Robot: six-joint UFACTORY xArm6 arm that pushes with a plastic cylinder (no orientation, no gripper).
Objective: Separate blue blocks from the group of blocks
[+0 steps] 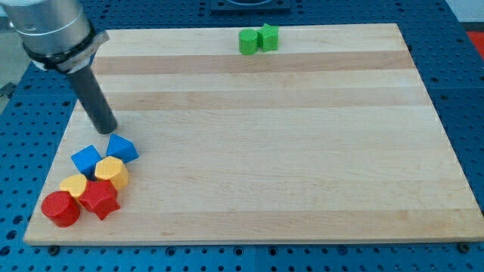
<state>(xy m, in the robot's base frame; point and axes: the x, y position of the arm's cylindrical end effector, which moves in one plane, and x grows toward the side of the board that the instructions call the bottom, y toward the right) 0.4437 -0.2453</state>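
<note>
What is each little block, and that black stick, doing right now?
My tip: on the board, just above the blue blocks.
Blue cube: in the cluster.
Blue block: beside it, nearest my tip.
Yellow blocks: mid-cluster.
Red blocks: cluster's bottom.
Green blocks: paired at the top edge.

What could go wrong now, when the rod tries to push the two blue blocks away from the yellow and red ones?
1. My tip is just above the right blue block; pushing down the view would likely drive it into the yellow block, packing the group tighter.
2. The left blue cube touches the yellow blocks, so it may drag them along.
3. The cluster sits near the board's lower left corner; the red cylinder could slide off.
</note>
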